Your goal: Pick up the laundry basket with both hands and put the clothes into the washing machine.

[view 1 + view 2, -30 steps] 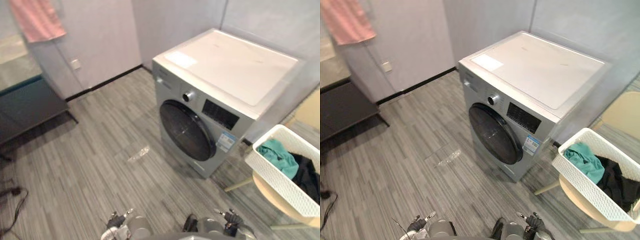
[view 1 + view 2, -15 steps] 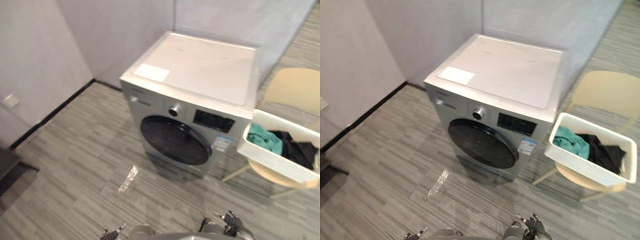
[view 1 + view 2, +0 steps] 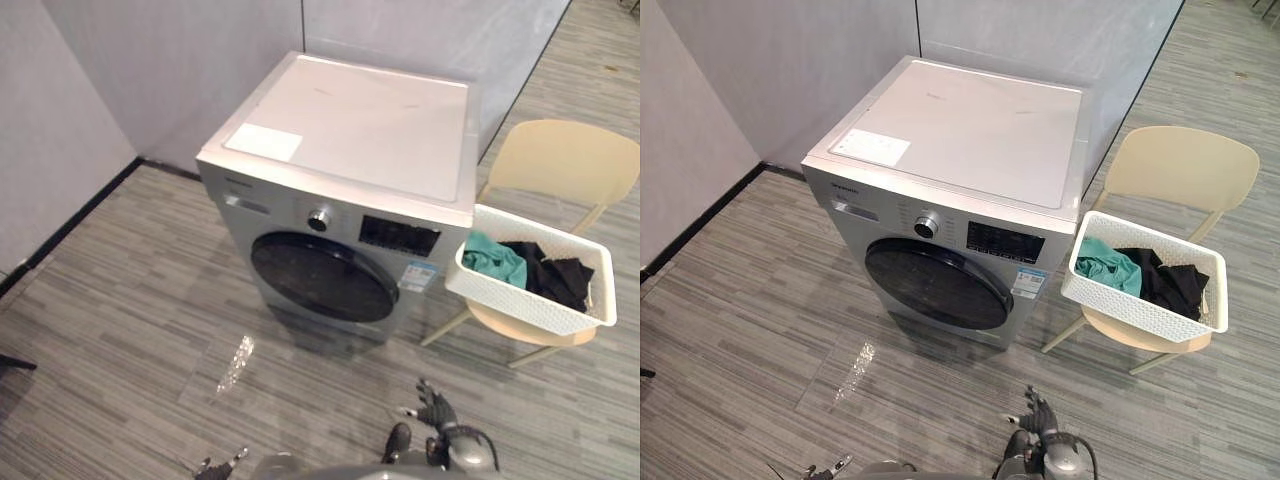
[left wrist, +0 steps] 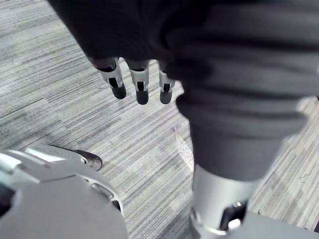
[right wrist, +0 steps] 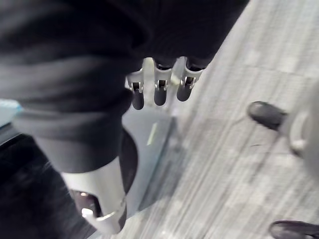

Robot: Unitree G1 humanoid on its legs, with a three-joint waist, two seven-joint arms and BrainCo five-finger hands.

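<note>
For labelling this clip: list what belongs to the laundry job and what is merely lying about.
Job:
- laundry basket
- clothes, teal and black, in the basket
- washing machine, its door shut
- left hand and right hand, both open, holding nothing

Lying about:
- beige chair under the basket
- white sheet on the machine's top
- shiny patch on the floor

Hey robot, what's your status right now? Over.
Left hand open, empty. Right hand open, empty. Laundry basket of clothes on chair, right of washing machine, untouched. Door shut.
</note>
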